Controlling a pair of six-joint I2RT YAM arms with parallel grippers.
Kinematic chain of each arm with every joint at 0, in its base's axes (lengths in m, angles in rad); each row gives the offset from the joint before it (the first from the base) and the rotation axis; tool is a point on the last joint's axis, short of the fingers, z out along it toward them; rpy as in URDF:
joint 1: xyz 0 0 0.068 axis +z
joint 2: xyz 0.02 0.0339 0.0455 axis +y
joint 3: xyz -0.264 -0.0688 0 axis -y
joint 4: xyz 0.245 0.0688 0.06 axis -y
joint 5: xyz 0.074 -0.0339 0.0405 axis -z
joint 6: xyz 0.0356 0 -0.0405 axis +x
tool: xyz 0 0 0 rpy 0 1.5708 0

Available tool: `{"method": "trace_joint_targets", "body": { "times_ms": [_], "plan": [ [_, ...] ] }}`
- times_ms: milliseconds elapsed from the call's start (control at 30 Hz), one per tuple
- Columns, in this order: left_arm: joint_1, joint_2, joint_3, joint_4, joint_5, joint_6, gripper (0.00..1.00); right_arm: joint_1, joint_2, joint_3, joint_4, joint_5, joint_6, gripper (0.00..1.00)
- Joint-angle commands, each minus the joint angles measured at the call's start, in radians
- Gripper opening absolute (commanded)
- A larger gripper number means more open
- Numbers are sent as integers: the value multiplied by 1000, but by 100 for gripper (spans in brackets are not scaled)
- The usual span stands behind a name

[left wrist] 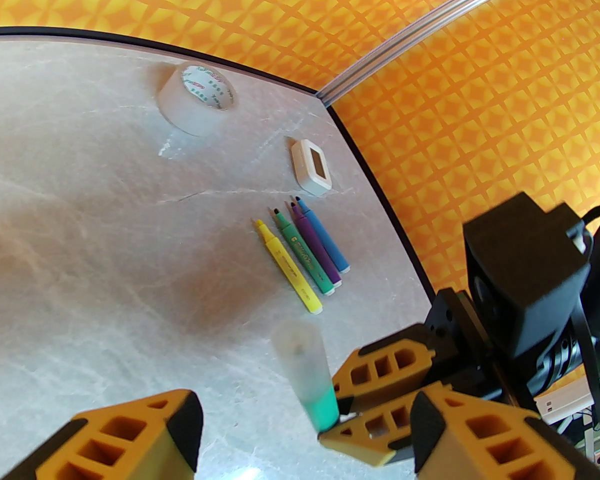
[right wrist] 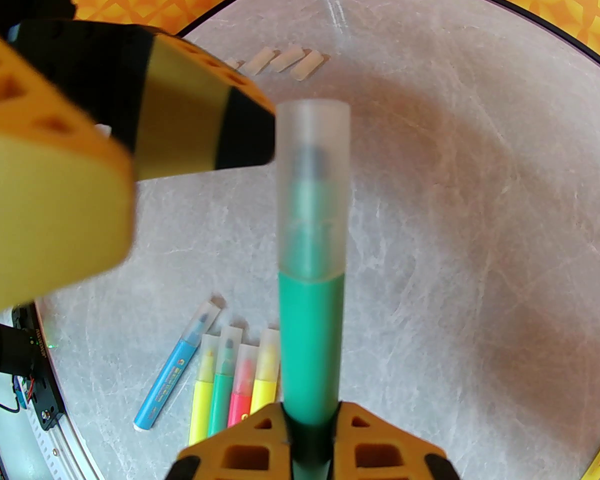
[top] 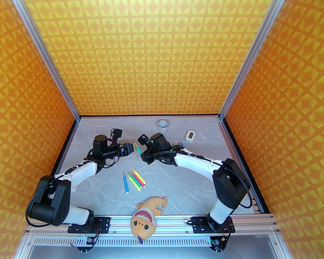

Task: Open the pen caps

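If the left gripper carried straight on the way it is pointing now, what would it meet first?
The left gripper would most likely meet the translucent cap on the green marker that the right gripper holds. It lies ahead, in line with the gap between the open fingers; how near is unclear.

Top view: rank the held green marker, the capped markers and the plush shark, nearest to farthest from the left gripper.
1. green marker, just right of the left gripper tips.
2. capped markers, mid-table, toward the bases.
3. plush shark, on the near rail.

Overhead looks down; close wrist views share one pen cap (left wrist: 300, 363) (right wrist: 312, 188)
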Motion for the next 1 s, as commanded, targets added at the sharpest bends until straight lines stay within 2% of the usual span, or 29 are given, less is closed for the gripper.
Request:
{"method": "trace_joint_targets", "body": {
  "times_ms": [0, 567, 733, 967],
  "plan": [
    [-19, 23, 47, 45, 22, -23, 69, -3, -39, -18, 42, -41, 13, 0],
    [-53, 88, 104, 53, 23, -37, 50, -2, -60, -47, 55, -65, -1, 0],
    [-53, 92, 107, 47, 23, -38, 40, -3, -63, -54, 66, -53, 0, 0],
    [-58, 90, 109, 45, 28, -41, 31, -3, -66, -62, 86, -43, 10, 0]
  ]
}}
